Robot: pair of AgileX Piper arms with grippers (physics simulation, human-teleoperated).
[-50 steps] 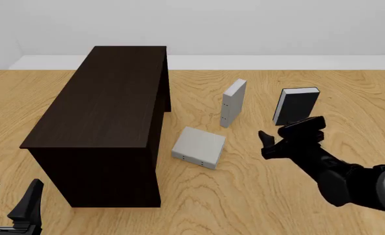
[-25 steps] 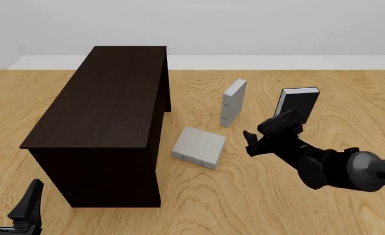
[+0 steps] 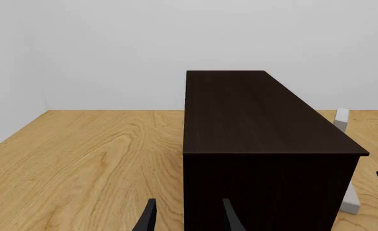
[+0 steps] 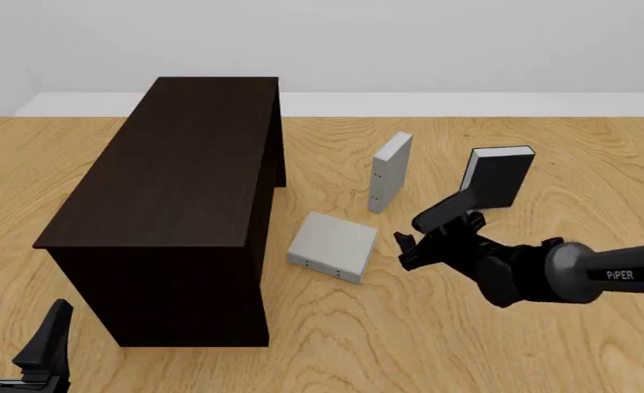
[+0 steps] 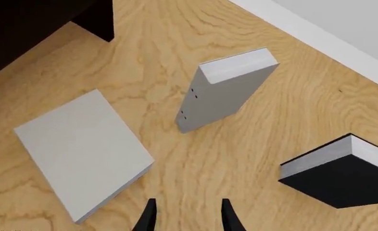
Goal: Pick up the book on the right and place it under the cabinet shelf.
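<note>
**A:** Across the wooden table, what takes up the most room?

**B:** The cabinet shelf, very dark brown, standing on the left half with its long top running away from the arms.

**A:** And the arms?

**B:** The right arm reaches in from the right, low over the table. Of the left arm only the gripper shows, at the near left corner.

**A:** Where is the book?

**B:** The book, pale grey and nearly square, lies flat on the table just right of the cabinet's near end, apart from it, its dotted spine facing the arms. Behind it a second grey book stands upright, and a black-covered book stands farther right.

**A:** Does the right gripper have it?

**B:** No. The right gripper hangs just right of the book with its fingers spread and nothing between them. The left gripper is likewise parted and empty.
</note>
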